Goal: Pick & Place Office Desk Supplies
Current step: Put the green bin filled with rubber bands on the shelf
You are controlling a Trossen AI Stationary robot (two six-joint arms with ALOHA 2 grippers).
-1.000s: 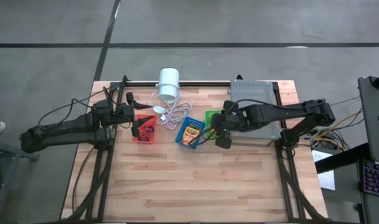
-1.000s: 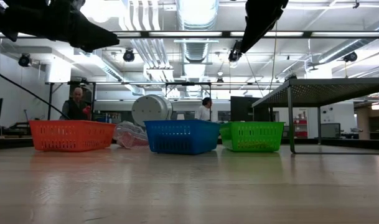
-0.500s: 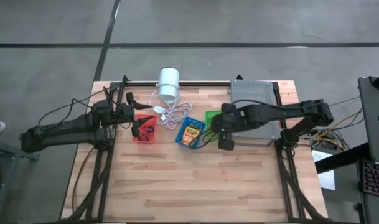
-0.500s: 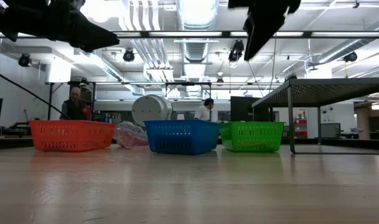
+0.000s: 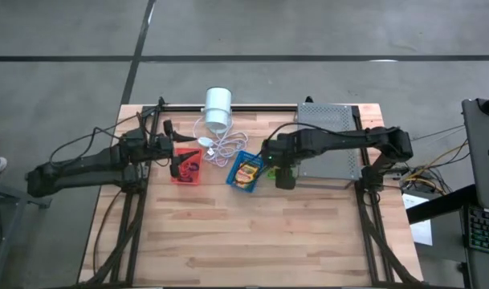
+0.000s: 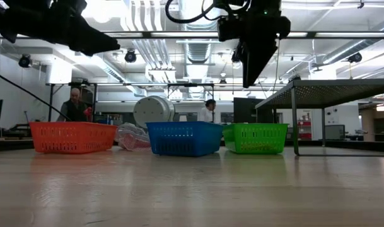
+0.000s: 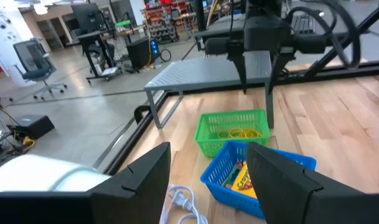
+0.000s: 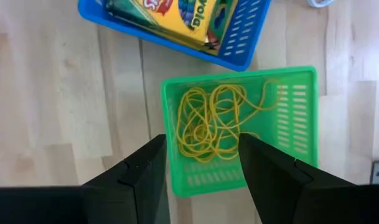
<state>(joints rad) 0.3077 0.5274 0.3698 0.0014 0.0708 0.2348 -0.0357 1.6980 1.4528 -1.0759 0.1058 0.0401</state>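
1. Right wrist view shows the right gripper hanging with its fingers spread and holding nothing, directly above the green basket; a tangle of yellow rubber bands lies just beyond the fingertips, on the basket floor.
2. To do this step well, I judge the fingers should drop straight down astride the thickest knot of bands and stay inside the basket walls, so the basket is not pushed.
3. Just past the green basket sits the blue basket with a crayon box; it nearly touches the green one, so there is little room on that side.
4. Farther off, the left gripper waits with fingers spread and empty over the red basket.
5. Beyond lie the white cord, the white cylinder and the grey tray, which stands close beside the green basket.
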